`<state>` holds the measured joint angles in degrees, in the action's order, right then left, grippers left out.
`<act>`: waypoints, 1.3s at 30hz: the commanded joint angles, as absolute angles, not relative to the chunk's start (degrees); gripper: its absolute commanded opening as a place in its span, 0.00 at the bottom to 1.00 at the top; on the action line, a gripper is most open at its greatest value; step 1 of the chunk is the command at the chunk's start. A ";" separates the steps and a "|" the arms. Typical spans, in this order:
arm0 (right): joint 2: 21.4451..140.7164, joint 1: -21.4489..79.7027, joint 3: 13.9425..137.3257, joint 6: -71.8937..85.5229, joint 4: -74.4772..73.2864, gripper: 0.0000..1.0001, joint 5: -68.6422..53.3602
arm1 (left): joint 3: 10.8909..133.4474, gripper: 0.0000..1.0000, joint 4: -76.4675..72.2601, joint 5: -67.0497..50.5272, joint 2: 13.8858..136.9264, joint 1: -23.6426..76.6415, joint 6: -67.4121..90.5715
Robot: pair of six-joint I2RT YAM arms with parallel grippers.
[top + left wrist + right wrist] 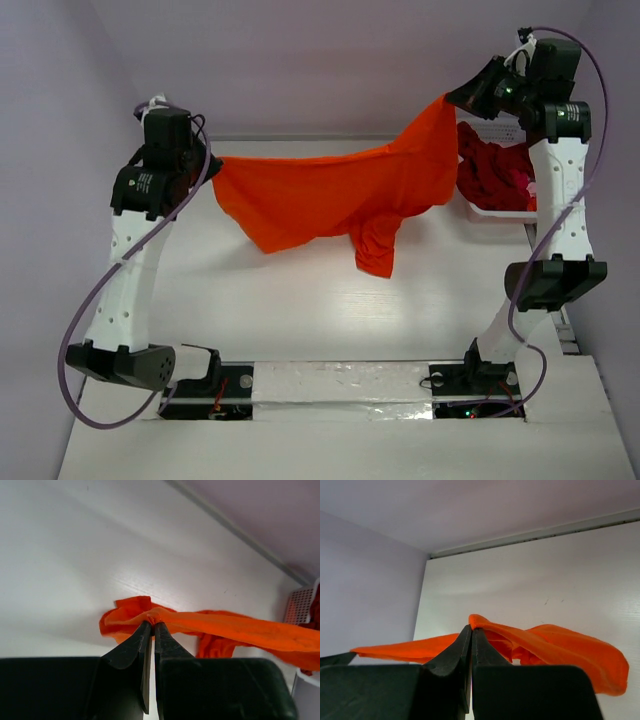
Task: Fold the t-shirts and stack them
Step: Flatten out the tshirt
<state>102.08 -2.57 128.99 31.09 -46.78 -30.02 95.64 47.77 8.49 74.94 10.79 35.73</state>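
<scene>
Top external view: orange tee [330, 200] hangs stretched above the table [300, 320], from 9 to 1 o'clock. Both left gripper [152, 624] and right gripper [471, 629] pinch its edge, jaws closed. More pull could slip a thin pinch; the hanging bunch may crumple under when lowered.

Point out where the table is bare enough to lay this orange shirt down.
The bare table between the left arm and right arm, up to beneath the hanging orange t-shirt, is free. The far right corner is crowded: white basket holding dark red cloth.
</scene>
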 commanded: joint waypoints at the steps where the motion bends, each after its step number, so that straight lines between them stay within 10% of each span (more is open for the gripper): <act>1: 99.58 -2.46 128.32 31.46 -43.33 0.00 -31.99 | 102.29 0.00 47.11 11.60 75.32 10.46 34.10; 26: 55.57 -1.32 94.58 32.70 -28.57 0.00 -36.29 | 85.78 0.00 28.83 1.24 39.31 10.46 31.20; 39: 49.91 -1.32 106.42 33.31 -24.18 0.00 -38.67 | 101.68 0.00 24.87 -2.11 39.54 10.46 28.83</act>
